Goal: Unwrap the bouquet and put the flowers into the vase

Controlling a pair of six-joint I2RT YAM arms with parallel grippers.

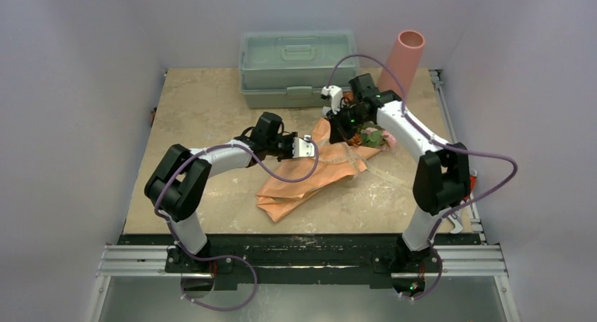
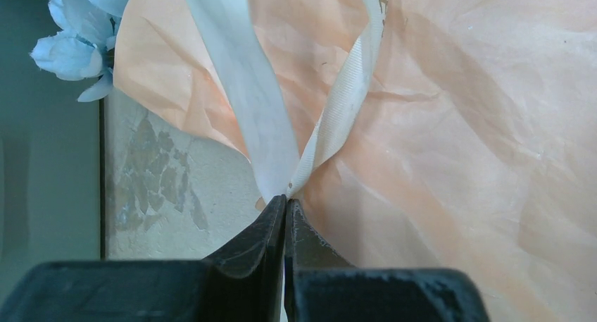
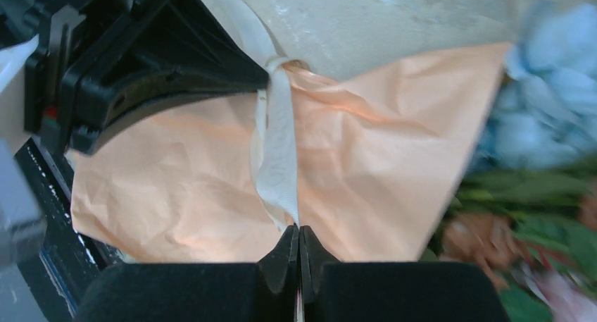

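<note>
The bouquet lies in the middle of the desk, its orange paper loose and crumpled, spreading from the centre toward the near left. The flowers spill out at its right end, green leaves with pink and rust blooms, and a pale blue bloom shows at the paper's edge. The left arm reaches in from the left, and its jaws are pressed together on the beige ribbon, which forks up from their tips across the paper. The right arm comes down from the far right, and its jaws are pinched tight on the same ribbon, just beside the left ones, with a short strip running between the two. The pink vase stands upright at the far right, next to a grey-green lidded box against the far wall.
</note>
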